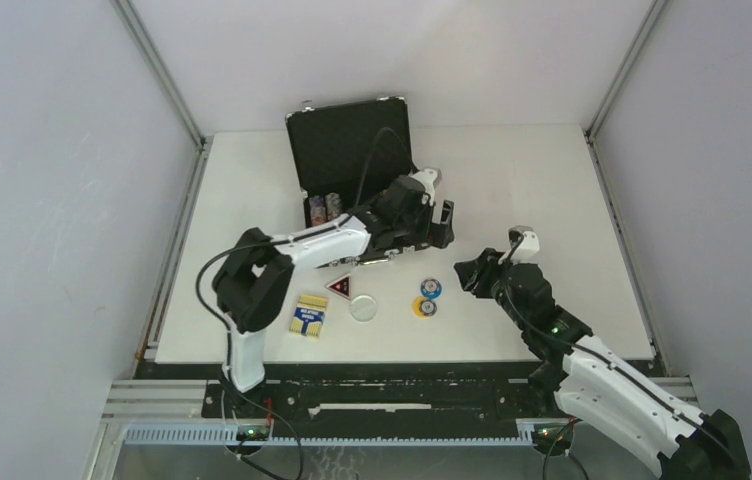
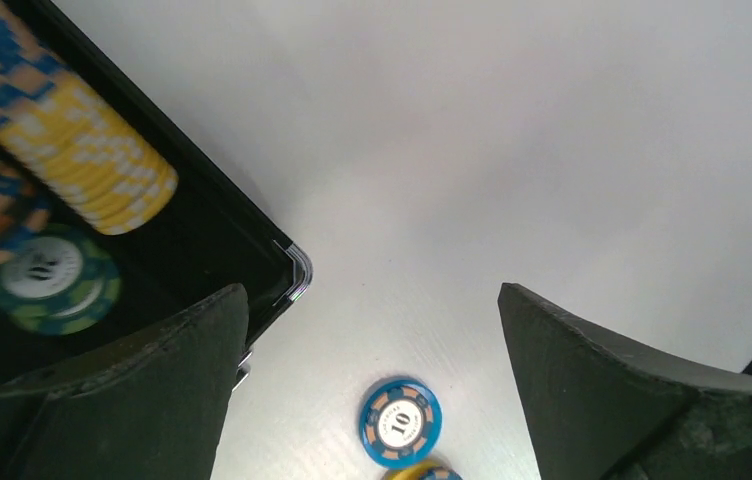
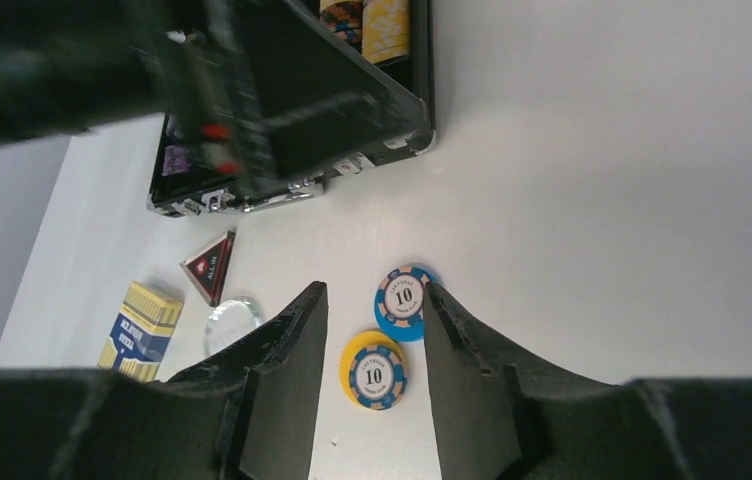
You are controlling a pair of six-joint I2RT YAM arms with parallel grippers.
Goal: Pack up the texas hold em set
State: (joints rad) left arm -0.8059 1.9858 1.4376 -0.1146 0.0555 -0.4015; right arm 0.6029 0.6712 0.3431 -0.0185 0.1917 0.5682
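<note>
Left gripper point(image 2: 372, 292) hangs wide open and empty over the right corner of the briefcase point(image 1: 352, 150), with poker chips point(image 2: 102, 170) stacked inside. Right gripper point(image 3: 374, 290) is parted and empty up and to the right of the blue disc point(image 3: 404, 300); the yellow disc point(image 3: 374, 372) sits just beside it at 7 o'clock. From the briefcase, both discs lie at 5 o'clock; the triangular token point(image 1: 339, 286), white disc point(image 1: 363, 308) and card box point(image 1: 309, 315) are around 6 to 7. The discs look light, stiff and slick, and they lie flat. Pinch them across opposite rims; they probably slip easily.

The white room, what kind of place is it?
Probably a robot test booth: plain white walls box in a white table, with the left arm and right arm mounted at its near edge.
</note>
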